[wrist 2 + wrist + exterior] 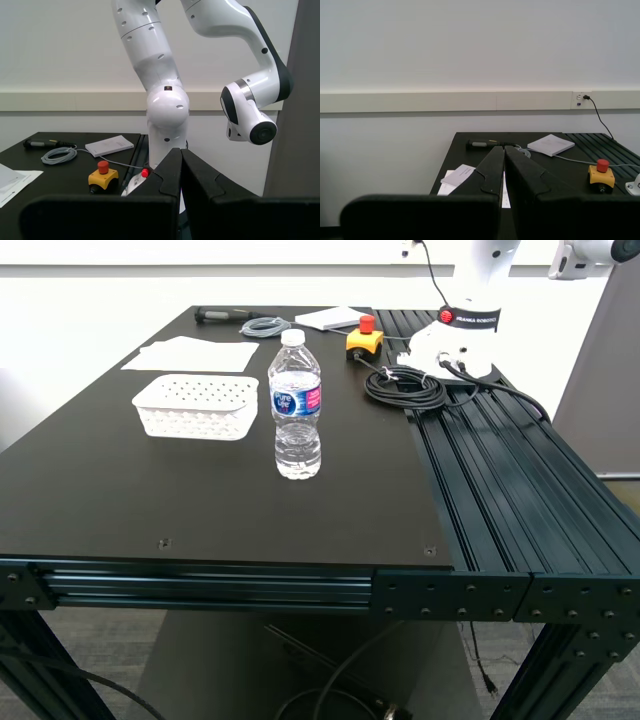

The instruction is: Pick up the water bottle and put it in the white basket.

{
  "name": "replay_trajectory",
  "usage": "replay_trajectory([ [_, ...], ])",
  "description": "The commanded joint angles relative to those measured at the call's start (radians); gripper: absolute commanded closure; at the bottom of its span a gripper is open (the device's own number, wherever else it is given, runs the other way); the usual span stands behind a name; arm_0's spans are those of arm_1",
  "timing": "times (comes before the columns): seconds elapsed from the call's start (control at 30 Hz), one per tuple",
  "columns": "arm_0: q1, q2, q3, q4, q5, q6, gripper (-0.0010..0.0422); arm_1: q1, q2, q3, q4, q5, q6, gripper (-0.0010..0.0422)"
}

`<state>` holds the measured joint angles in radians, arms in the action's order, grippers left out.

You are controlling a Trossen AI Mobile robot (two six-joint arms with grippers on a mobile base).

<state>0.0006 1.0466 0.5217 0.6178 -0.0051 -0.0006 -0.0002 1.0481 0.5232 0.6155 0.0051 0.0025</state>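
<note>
White robot arm: upper part cut off by the exterior view's top edge.
Table: legs and underside cut off at the bottom edge.
Water bottle: label print too small to read.
Paper sheets: partly hidden behind my first gripper, fingers pressed together.
Both wrist views: lower edge blocked by dark gripper body.

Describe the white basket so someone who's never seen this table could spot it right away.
On the black table, look toward the exterior view's left, just in front of the flat white paper sheets. The white basket sits there, beside the upright water bottle. It is the only low, rectangular white container, with rounded corners and rows of small holes.
</note>
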Motion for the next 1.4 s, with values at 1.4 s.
replay_trajectory([
  [1.4,0.000,0.000,0.002,0.002,0.000,0.000,0.0412,-0.048,0.473,0.073,-0.097,0.953,0.270,0.0413],
])
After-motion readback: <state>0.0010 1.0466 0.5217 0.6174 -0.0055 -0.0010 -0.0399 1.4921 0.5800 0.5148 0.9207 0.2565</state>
